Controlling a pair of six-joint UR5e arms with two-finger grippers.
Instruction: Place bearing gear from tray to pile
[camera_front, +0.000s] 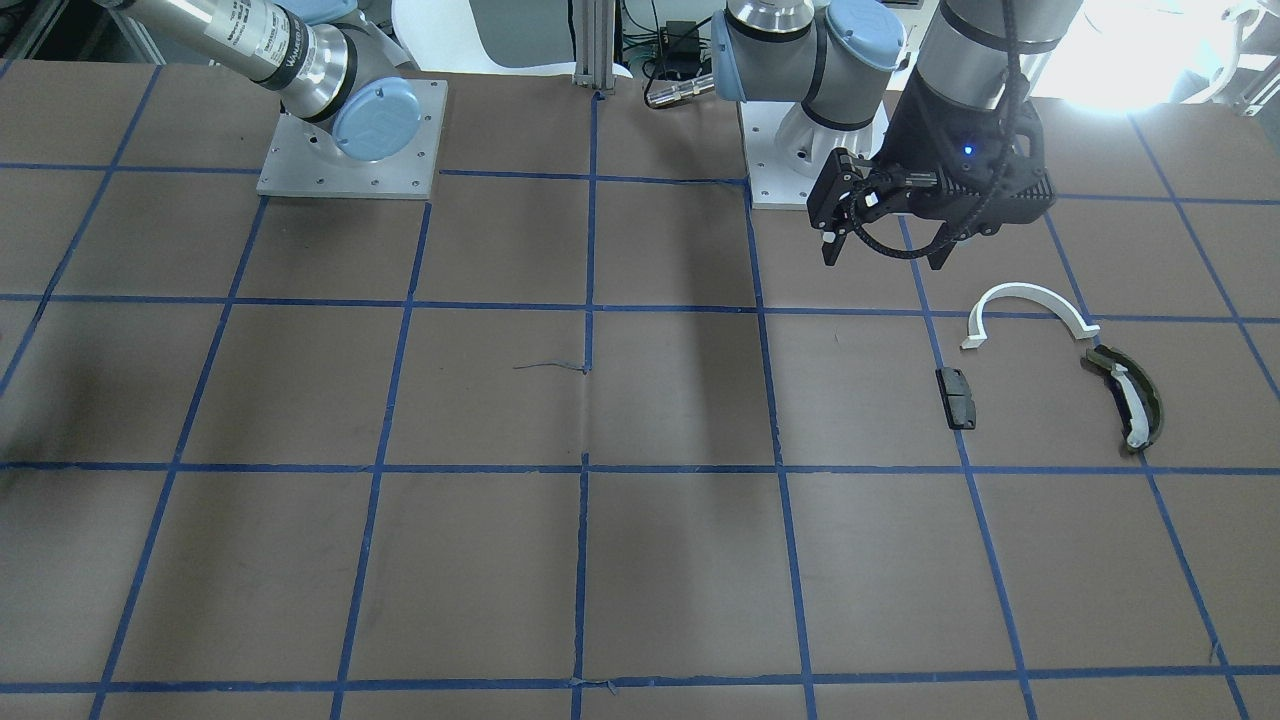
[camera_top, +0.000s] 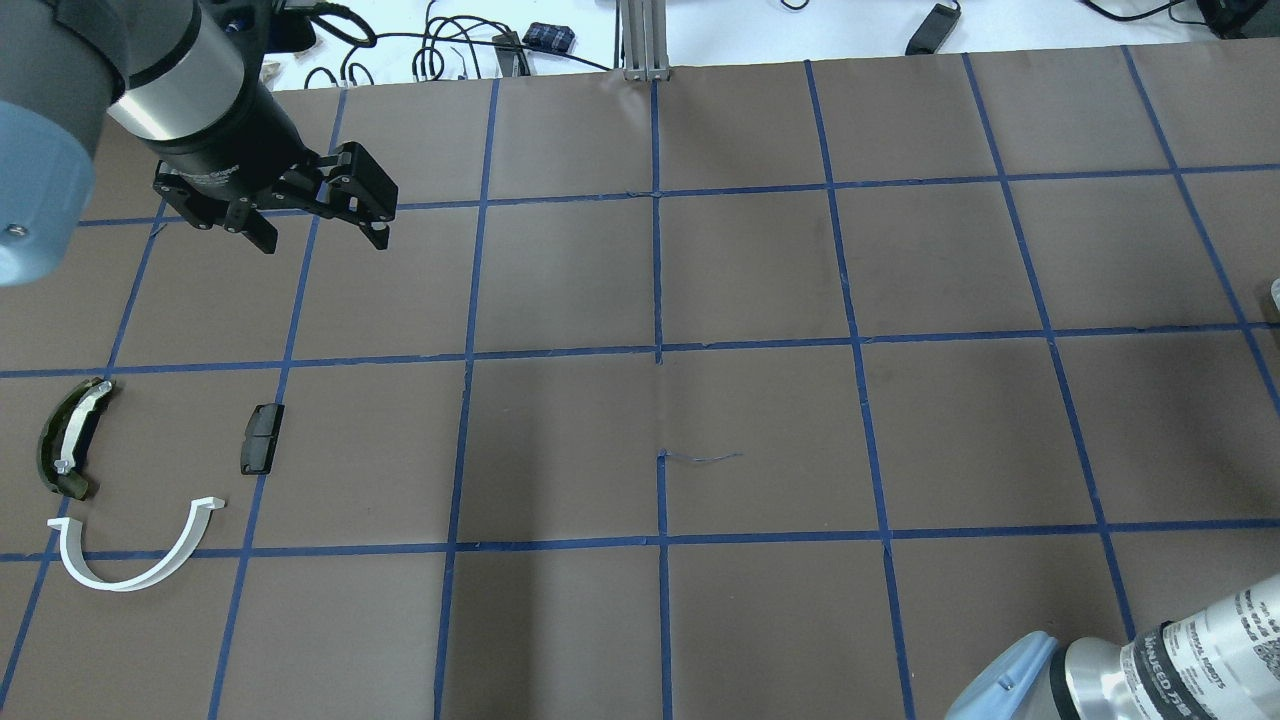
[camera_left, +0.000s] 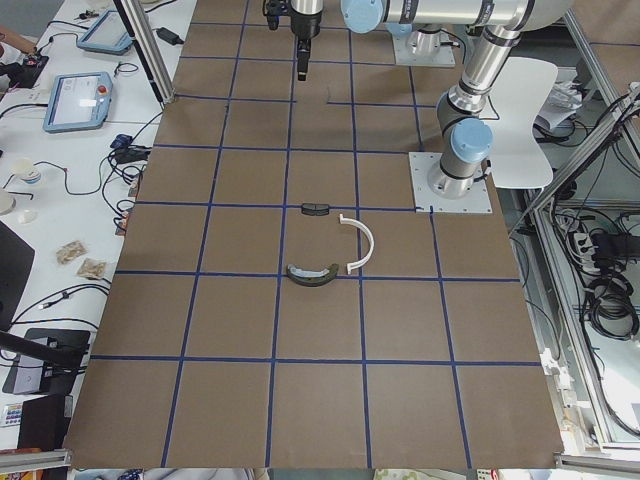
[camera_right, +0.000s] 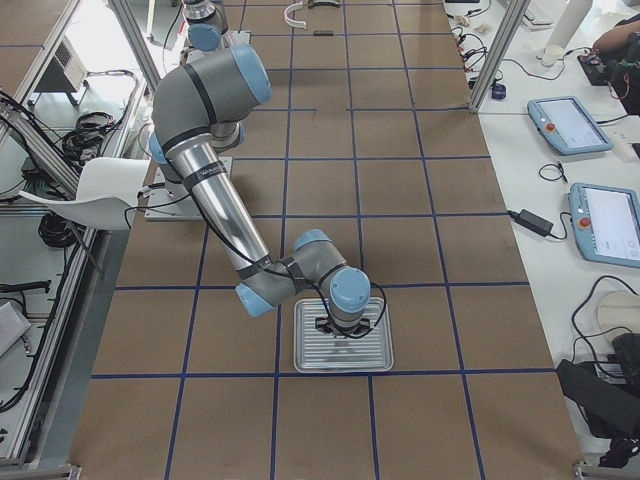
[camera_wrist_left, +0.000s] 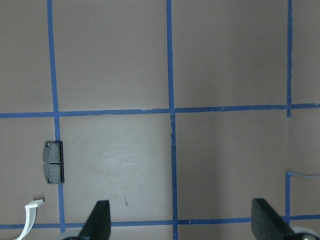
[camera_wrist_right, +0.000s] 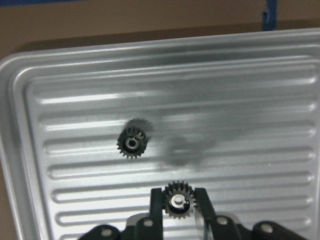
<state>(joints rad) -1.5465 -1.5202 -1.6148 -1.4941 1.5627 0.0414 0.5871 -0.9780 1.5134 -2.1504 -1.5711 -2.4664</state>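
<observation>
Fig.: R gripper (camera_wrist_right: 179, 199) pinches bearing gear (camera_wrist_right: 178, 204) just above ridged tray (camera_wrist_right: 260, 125); spare gear (camera_wrist_right: 131, 144) at 11 o'clock. Lift straight, grip firm, clear rim. Pile (camera_top: 262, 438) lies well apart; L gripper (camera_top: 323, 242) is wide, empty.

Silver arms (camera_front: 240, 40), blue caps (camera_front: 377, 118), seemingly lettered

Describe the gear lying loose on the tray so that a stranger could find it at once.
Find the ribbed metal tray under the right gripper. In the right wrist view, a small dark loose gear with a bright hub lies on it, left of centre. Unlike the second gear, it sits free, not between the fingers.
</observation>
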